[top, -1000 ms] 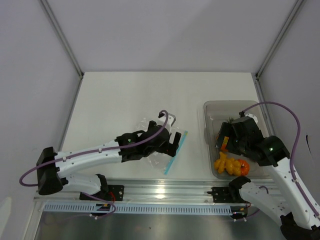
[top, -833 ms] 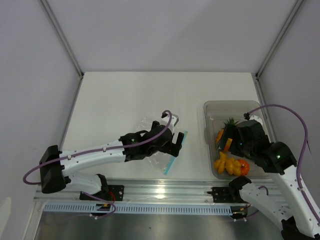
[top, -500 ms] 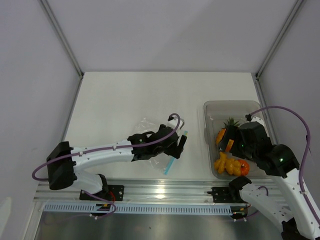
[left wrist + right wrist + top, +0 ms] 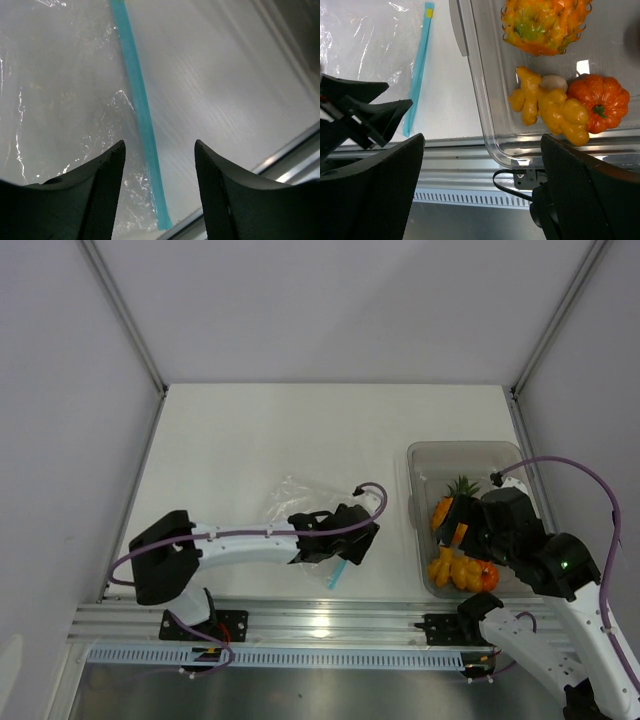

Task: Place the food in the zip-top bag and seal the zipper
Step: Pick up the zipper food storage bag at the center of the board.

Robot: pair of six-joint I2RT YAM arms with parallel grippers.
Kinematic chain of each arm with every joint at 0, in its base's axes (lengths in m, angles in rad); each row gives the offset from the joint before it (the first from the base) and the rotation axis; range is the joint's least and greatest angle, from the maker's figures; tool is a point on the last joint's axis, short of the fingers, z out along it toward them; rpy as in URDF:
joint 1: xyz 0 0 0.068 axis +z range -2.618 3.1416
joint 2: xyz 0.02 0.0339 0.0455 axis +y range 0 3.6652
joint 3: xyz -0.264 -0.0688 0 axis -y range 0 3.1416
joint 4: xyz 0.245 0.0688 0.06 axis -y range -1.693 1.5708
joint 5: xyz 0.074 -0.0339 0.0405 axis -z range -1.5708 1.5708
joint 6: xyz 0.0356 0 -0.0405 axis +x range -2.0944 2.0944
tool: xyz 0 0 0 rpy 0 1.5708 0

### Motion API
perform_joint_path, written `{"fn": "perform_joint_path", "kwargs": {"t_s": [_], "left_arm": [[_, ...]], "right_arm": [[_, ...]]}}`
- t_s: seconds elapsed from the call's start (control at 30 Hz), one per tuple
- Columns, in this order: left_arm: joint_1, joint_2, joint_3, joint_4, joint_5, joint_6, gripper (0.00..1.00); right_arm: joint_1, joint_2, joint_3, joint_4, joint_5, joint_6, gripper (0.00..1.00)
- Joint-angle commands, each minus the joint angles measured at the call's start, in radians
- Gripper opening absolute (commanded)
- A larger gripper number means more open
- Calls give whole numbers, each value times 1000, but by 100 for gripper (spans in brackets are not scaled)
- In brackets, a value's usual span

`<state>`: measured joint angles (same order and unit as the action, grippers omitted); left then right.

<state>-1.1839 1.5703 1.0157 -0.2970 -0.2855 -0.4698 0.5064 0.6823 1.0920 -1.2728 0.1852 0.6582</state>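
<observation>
The clear zip-top bag (image 4: 292, 496) lies flat on the table, its teal zipper (image 4: 338, 573) along the right edge. My left gripper (image 4: 357, 541) is open just above that edge. In the left wrist view the zipper (image 4: 140, 107) runs between the open fingers (image 4: 95, 192), untouched. The food lies in the grey bin (image 4: 415, 455): pineapple (image 4: 457, 490), lumpy orange piece (image 4: 450, 566), red-orange pumpkin (image 4: 487, 576). My right gripper (image 4: 470, 525) hovers open and empty over the bin. The right wrist view shows the pineapple (image 4: 545, 22), lumpy piece (image 4: 550, 107) and pumpkin (image 4: 597, 102). The magenta one is out of view.
The bin's wall (image 4: 475, 75) stands between the bag (image 4: 370, 35) and the food. The metal rail (image 4: 320, 620) runs along the table's near edge, close to the zipper's near end. A small whitish piece (image 4: 554, 82) lies by the lumpy one.
My left gripper has slid right and nearer across the bag to its zipper edge. My right gripper has shifted slightly right, uncovering the pineapple. The bag and food stay put.
</observation>
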Motion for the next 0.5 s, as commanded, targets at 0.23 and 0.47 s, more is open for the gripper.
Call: {"fn": "perform_joint_path", "kwargs": {"t_s": [0.23, 0.47], "left_arm": [[-52, 135, 29, -8, -168, -7, 61], [-60, 201, 57, -47, -217, -41, 60]], "right_arm": [[-3, -38, -23, -8, -16, 11, 99], [-3, -41, -20, 0, -35, 15, 99]]}}
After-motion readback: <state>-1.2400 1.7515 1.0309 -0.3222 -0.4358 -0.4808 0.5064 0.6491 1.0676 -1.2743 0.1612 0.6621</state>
